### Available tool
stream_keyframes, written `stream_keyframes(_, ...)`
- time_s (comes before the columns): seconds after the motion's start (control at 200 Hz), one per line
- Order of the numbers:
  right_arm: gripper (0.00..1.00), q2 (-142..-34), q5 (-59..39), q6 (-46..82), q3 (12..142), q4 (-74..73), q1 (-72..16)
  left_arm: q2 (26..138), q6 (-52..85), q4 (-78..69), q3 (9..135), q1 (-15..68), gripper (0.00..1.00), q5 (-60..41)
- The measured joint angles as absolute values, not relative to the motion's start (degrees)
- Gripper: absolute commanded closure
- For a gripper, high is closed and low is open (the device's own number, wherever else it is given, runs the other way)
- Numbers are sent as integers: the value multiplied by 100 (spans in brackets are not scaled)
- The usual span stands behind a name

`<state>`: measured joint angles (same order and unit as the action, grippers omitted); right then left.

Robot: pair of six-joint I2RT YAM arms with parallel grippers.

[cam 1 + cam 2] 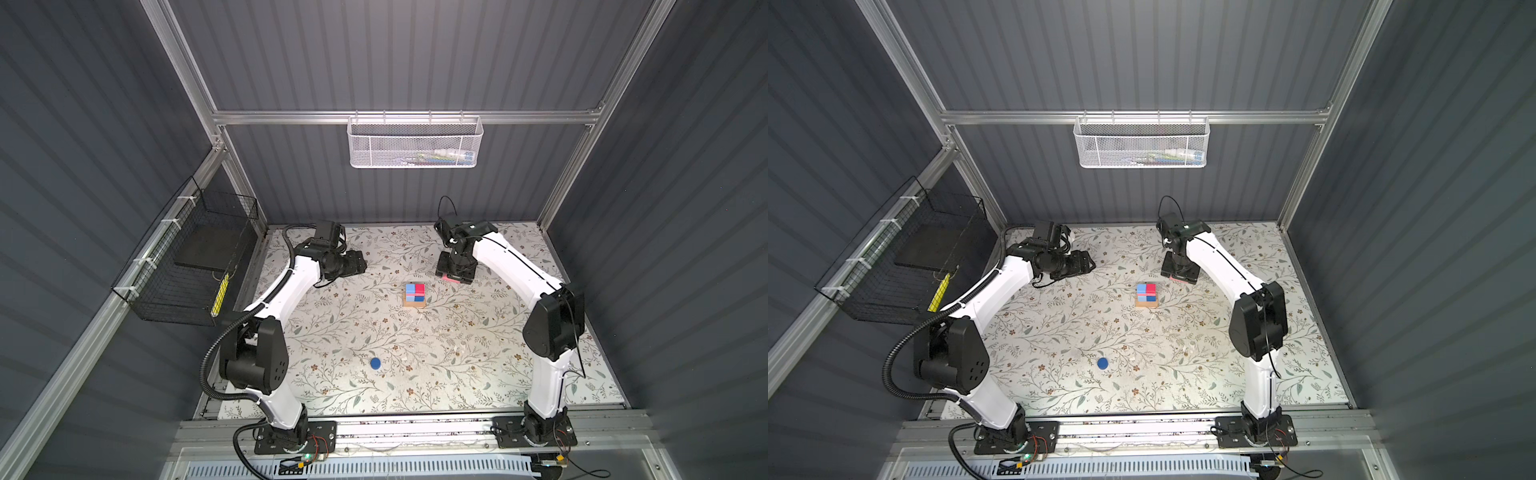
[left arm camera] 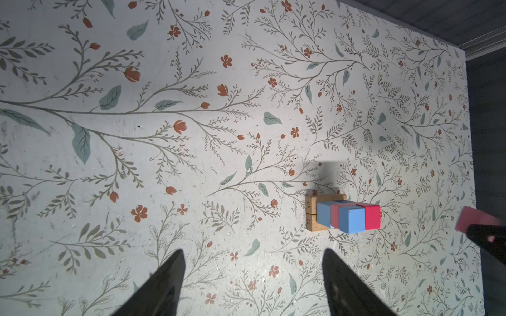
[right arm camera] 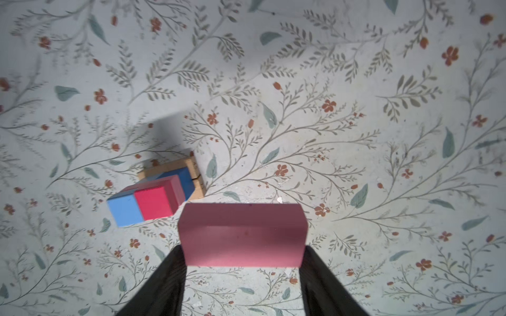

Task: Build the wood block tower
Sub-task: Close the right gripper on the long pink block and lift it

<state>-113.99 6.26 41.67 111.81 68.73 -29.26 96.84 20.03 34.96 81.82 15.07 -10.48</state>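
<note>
The right gripper (image 3: 243, 247) pinches a pink oblong (image 3: 242, 232) beside the tower (image 1: 414, 294), seemingly for laying on top; the left gripper (image 2: 253, 251) hangs spread, clear.

Two tan oblongs (image 2: 312, 223) are showing, along with three blue cubes (image 1: 410, 288), one red cube (image 1: 420, 288), two pink oblongs (image 3: 242, 235) and one dark blue disc (image 1: 375, 363), making nine wood blocks in view. Two robot arms (image 1: 291, 286) are standing at the bench (image 1: 457, 353), and two baskets are hanging on the walls: one white mesh basket (image 1: 415, 143) and one black wire basket (image 1: 187, 266).
</note>
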Motion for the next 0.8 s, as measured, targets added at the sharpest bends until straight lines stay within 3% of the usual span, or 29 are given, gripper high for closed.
stream_keyframes(0.43,39,-12785,423,3177,13021,7540,-3531,9638,1957,3548,8182,1481,21,-1026)
stream_keyframes(0.8,39,-13008,292,2952,13225,7579,-3691,9638,1944,3603,8182,1479,21,-1024)
